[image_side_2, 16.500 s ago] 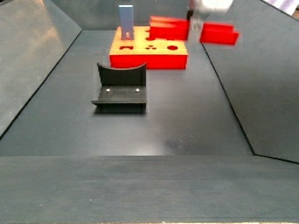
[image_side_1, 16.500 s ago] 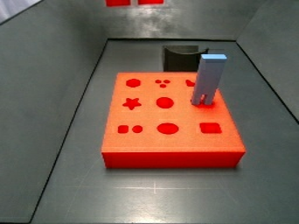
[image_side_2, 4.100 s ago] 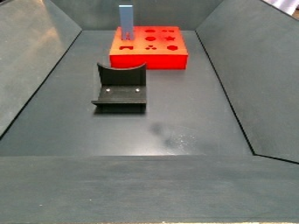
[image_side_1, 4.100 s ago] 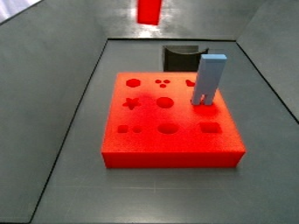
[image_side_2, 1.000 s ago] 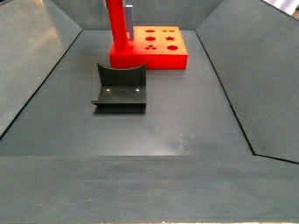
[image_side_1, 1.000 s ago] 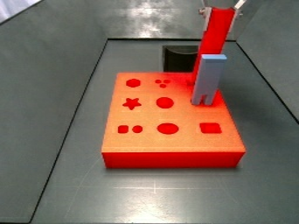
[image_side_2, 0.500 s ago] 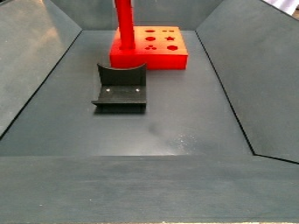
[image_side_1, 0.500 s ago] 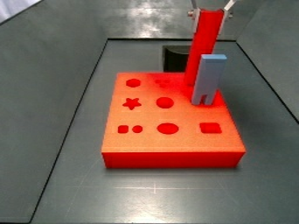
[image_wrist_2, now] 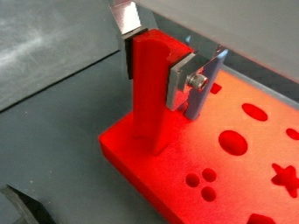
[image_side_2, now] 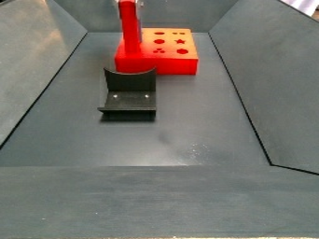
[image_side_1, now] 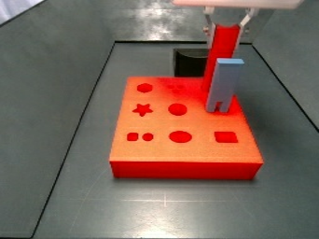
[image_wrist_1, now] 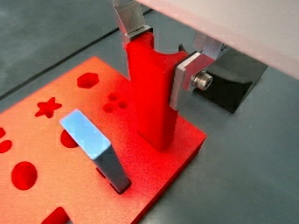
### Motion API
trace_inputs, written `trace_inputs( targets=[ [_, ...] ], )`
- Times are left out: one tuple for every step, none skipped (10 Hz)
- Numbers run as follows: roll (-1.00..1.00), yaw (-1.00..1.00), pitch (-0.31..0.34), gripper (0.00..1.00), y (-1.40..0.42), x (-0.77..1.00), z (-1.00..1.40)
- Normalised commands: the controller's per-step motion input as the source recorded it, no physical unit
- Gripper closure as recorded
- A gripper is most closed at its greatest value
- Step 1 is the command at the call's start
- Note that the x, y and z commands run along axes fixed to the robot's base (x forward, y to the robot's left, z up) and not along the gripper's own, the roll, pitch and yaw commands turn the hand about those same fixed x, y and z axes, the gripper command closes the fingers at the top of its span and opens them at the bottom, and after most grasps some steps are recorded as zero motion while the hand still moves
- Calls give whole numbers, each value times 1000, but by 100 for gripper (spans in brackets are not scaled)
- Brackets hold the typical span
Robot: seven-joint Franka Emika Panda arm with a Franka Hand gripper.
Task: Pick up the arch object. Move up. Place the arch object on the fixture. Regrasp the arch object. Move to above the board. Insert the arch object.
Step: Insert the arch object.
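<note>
My gripper (image_wrist_1: 162, 54) is shut on the arch object (image_wrist_1: 149, 96), a bright red bar held upright; both also show in a wrist view, gripper (image_wrist_2: 158, 61) and arch object (image_wrist_2: 149, 105). The bar's lower end meets the orange-red board (image_wrist_1: 47, 140) near a corner, beside the grey-blue upright block (image_wrist_1: 96, 159). In a side view the gripper (image_side_1: 229, 22) holds the arch object (image_side_1: 225, 43) just behind the block (image_side_1: 225, 84) over the board (image_side_1: 187, 154). The dark fixture (image_side_1: 191, 63) stands behind the board. I cannot tell whether the bar's end is in a cut-out.
In a side view the fixture (image_side_2: 129, 93) stands on the dark floor in front of the board (image_side_2: 173, 54), with the arch object (image_side_2: 129, 28) upright at the board's near left. Sloping grey walls enclose the floor on both sides.
The gripper has come down with the arch object, lowering its end onto the board beside the grey-blue block. Board and block have shifted slightly; the fixture has not moved.
</note>
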Motion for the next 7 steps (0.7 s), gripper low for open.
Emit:
trace_inputs(
  targets=[
    [-4,-49,-24,100,20,0,-389],
    [0,-26,-4,100,31,0,-423],
    [17,0,0,100,69,0,-489],
    [39,37,0,100,94,0,-517],
    [0,106,-30,100,106,0,-431],
    [-46,0,-41,100,40,0,0],
    [0,0,0,100,0,0,0]
  ],
)
